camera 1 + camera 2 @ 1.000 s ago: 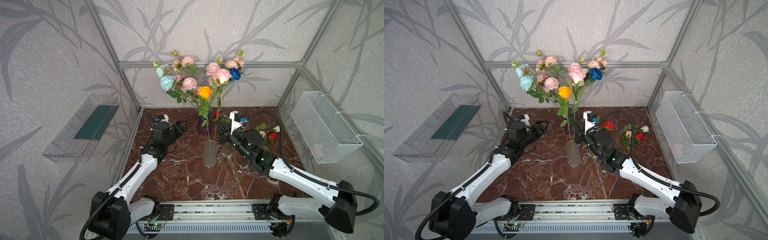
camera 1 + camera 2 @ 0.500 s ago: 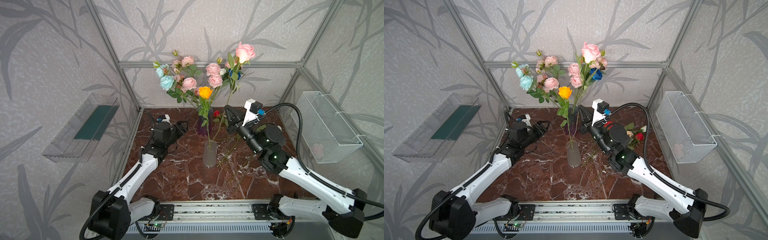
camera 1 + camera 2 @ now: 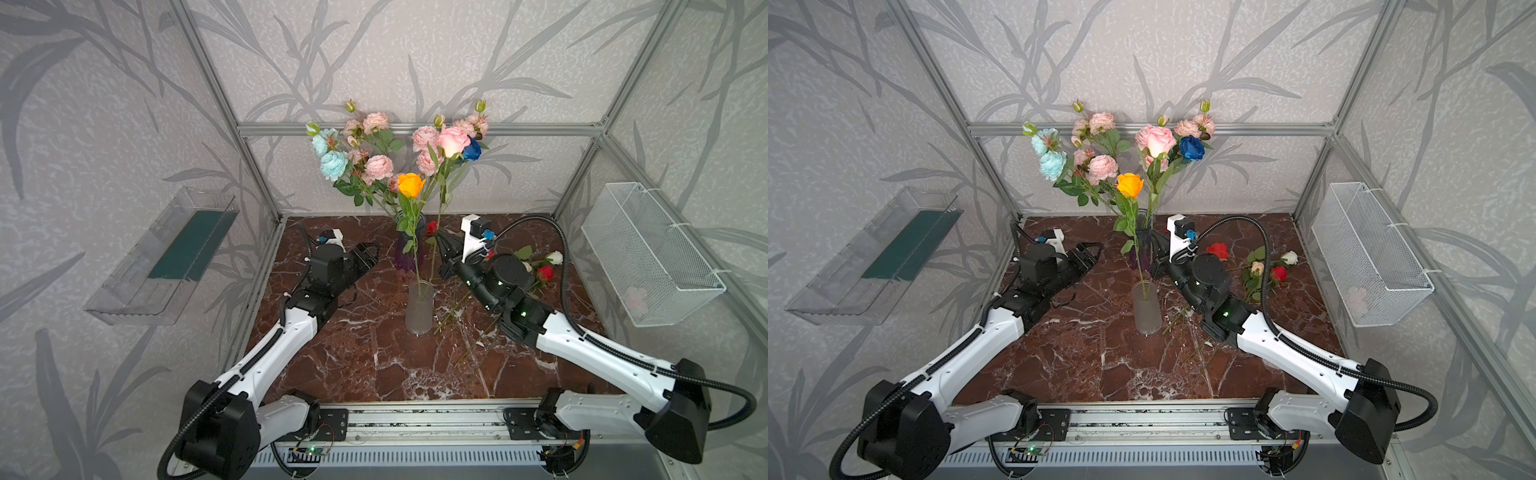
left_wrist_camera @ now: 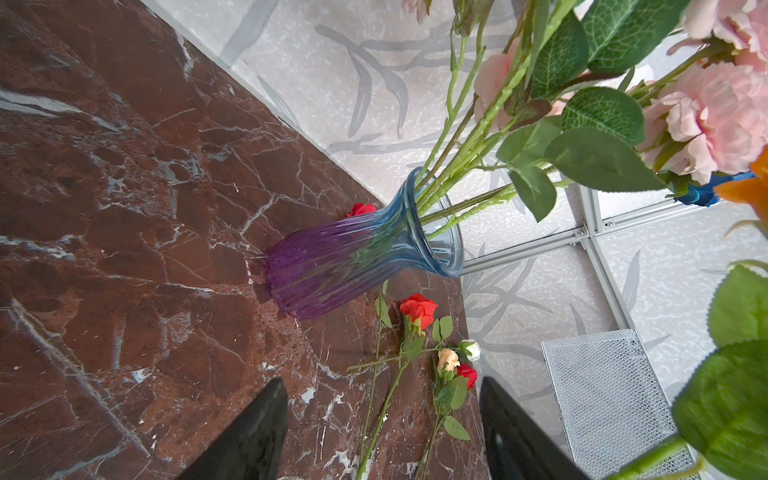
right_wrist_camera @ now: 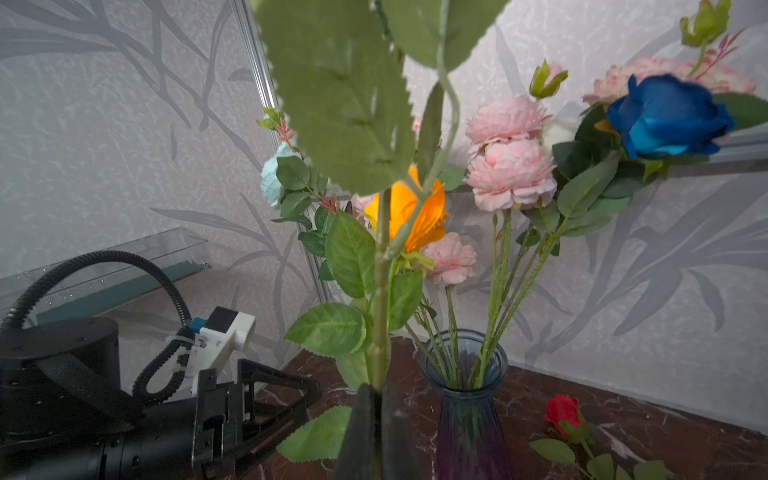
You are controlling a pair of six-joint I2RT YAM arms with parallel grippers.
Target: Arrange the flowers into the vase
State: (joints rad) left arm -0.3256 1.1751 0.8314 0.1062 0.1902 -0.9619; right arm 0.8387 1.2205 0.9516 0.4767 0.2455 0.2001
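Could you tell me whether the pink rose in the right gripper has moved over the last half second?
Yes. The pink rose has come down and left: its head was above the back frame bar, and now sits across and just below it.

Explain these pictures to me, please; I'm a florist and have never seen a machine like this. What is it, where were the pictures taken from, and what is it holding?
These are two robot arms fixed at the near edge of a marble-patterned table. Two pictures look down from two overhead cameras; the other two come from a camera on each arm's wrist. The right pincer is shut on the stem of a pink rose, whose lower end is close to the rim of a frosted vase holding an orange rose. The left pincer is open and empty. Behind stands a purple and blue glass vase full of frilly blooms. Several small roses lie loose on the table.
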